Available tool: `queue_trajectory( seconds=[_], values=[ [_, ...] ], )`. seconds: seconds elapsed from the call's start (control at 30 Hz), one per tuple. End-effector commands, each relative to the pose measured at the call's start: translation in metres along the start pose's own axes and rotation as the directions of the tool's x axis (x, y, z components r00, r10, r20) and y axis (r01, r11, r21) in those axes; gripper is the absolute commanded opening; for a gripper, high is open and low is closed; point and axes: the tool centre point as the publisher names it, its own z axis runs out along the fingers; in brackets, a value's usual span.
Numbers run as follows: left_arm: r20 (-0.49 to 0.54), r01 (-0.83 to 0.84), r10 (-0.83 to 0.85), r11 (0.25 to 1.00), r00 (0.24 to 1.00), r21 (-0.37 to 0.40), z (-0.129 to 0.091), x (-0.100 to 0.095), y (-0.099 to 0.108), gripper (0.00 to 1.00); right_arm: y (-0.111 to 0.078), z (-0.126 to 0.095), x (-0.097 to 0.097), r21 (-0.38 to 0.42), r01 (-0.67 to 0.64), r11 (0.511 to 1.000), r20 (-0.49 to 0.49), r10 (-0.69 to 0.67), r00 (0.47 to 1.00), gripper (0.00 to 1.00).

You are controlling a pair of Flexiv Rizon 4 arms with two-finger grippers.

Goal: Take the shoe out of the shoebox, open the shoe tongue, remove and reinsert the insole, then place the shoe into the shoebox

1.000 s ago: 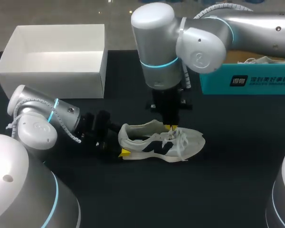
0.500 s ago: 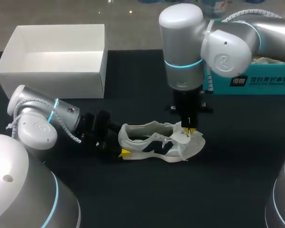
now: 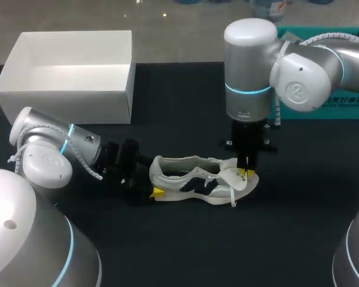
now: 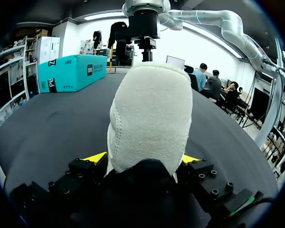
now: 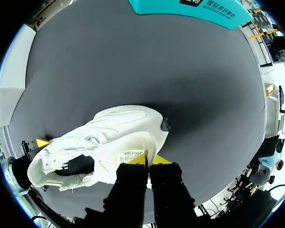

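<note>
1. The white shoebox (image 3: 66, 66) stands open in the upper left of the frame, well apart from the shoe and out of the way of both arms.
2. The left gripper (image 4: 142, 161) is clamped on the heel, one yellow tip on each side. The padded collar is probably soft, so the firmer heel counter is the better hold.
3. The shoe (image 3: 197, 182) lies on its sole at the middle of the black table (image 3: 167, 245), toe pointing right. It looks light and pliable, with loose laces that could snag.
4. The right gripper (image 3: 246, 173) comes down from above, closed on the thin, floppy tongue (image 5: 133, 154) near the toe end. I cannot make out the insole.
5. A teal box (image 3: 332, 107) sits in the upper right, behind the right arm and clear of the work.
</note>
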Motion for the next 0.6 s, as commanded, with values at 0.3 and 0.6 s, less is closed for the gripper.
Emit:
queue_trajectory(
  seconds=[0.3,0.6],
  values=[
    [0.001,0.001,-0.001,1.000,1.000,-0.004,0.001,0.002,0.004,0.00,-0.010,-0.015,0.005,-0.047,-0.006,0.999,0.004,0.007,1.000,1.00],
    [0.001,0.001,-0.001,1.000,1.000,-0.004,0.001,0.002,0.004,0.00,-0.029,-0.052,0.006,-0.156,-0.005,0.988,0.011,0.006,1.000,1.00]
  ],
)
